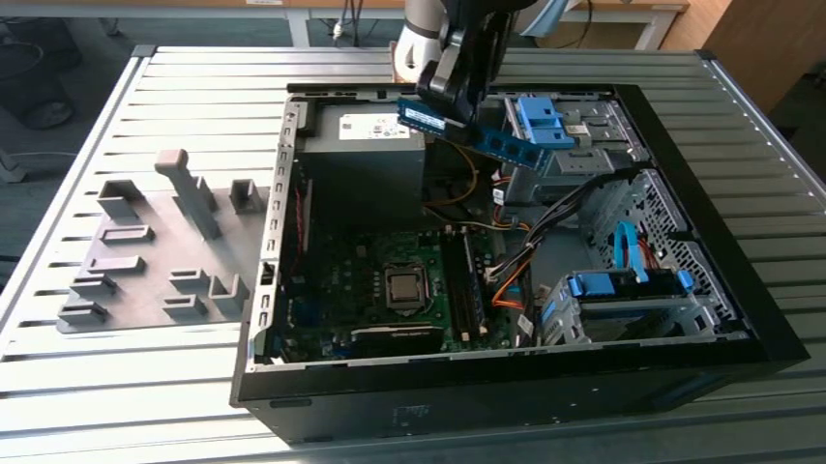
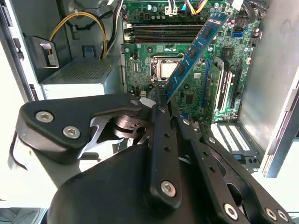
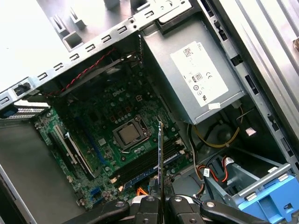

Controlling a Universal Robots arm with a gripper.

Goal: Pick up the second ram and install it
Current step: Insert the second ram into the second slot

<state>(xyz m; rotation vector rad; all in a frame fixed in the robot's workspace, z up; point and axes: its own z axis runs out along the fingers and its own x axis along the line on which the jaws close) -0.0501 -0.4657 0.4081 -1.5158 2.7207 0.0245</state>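
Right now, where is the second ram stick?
The second ram is clamped in the gripper, held in the air over the open computer case. In the exterior view it hangs above the power supply, beside the blue drive bracket.

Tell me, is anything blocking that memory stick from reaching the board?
Nothing visible. The gripper holds the ram in the air above the open case; in both wrist views the motherboard lies bare beneath it.

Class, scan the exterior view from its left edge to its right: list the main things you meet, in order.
Grey holder blocks → motherboard inside the open computer case → claw holding the second ram → blue drive bracket.
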